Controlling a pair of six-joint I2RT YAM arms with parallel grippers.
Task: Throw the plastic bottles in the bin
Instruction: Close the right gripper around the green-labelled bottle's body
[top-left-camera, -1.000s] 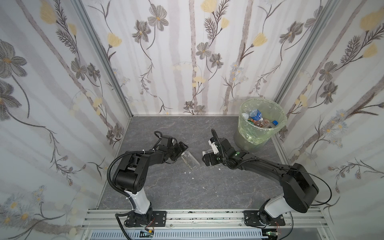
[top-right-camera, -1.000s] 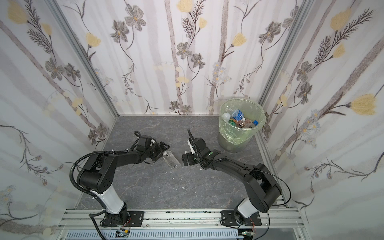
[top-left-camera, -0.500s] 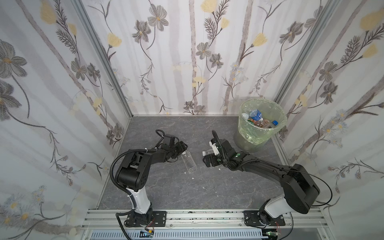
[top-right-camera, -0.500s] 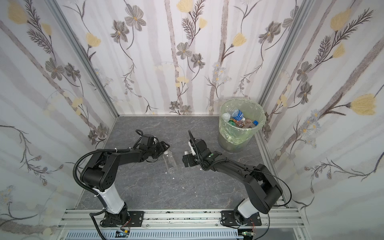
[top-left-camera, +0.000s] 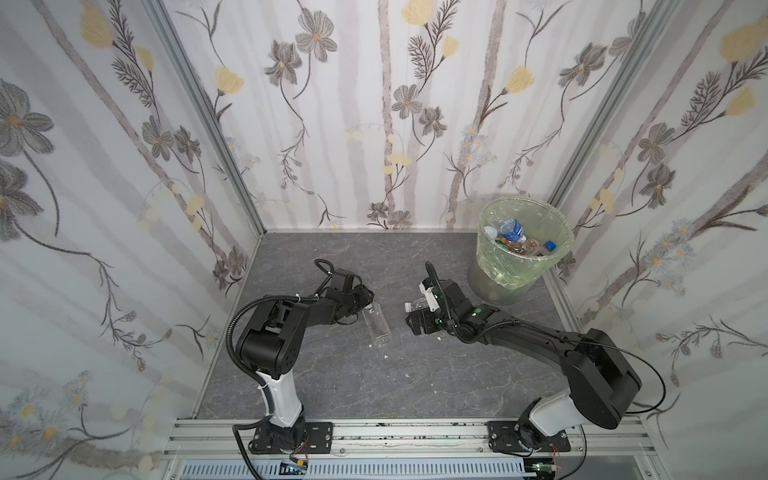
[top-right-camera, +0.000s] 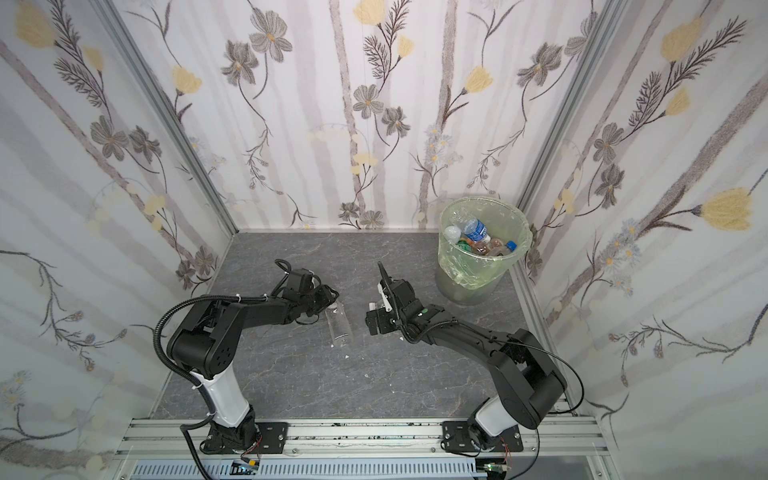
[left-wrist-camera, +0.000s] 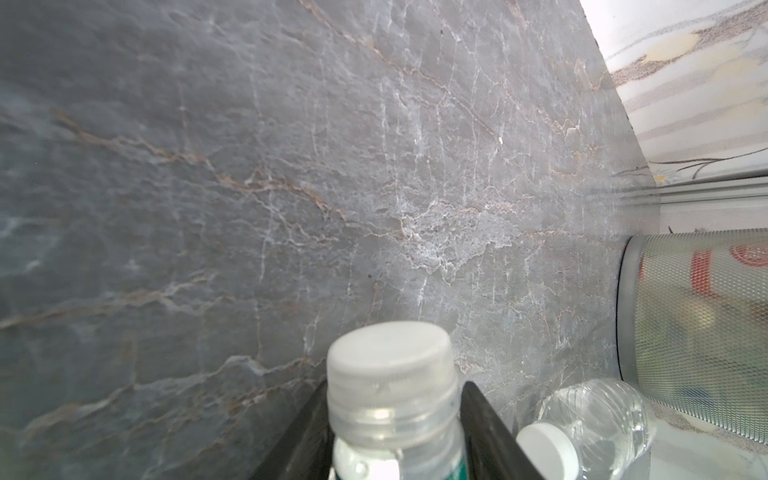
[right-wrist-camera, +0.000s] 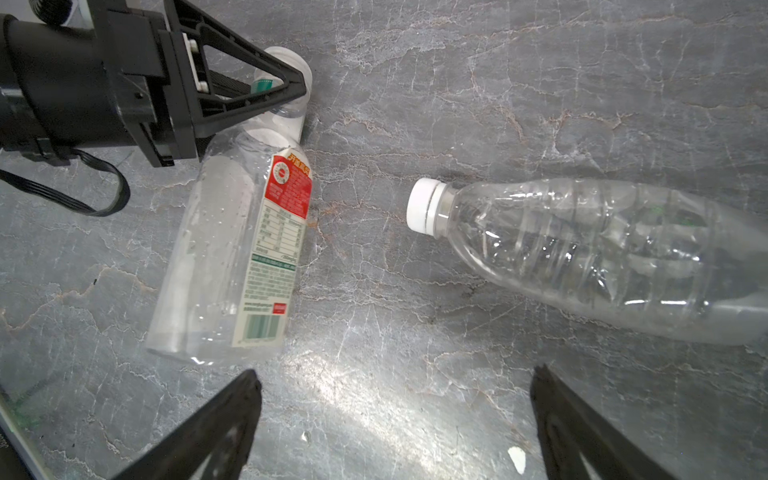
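In both top views the left gripper lay low over the table, its tip at the cap end of the labelled bottle. The bottle's body ran away from the fingers and rested flat. The neck was probably chosen because it is the narrowest, stiffest part to grasp. The right gripper hung close opposite, over a clear bottle that was mostly hidden under it. The bin stood behind that gripper, near its own arm, with several bottles already inside.

In the left wrist view two black fingers pressed against either side of the labelled bottle's neck, just under the white cap, pinching it. The clear bottle and the bin's meshed wall sat off to one side of the fingers.

In the right wrist view the right gripper's fingers were spread wide and held nothing. The clear bottle lay on its side ahead of them, apart from both, with its cap turned toward the labelled bottle. That wide spread suited a grasp across its crumpled body. Two bottles remained to bin.
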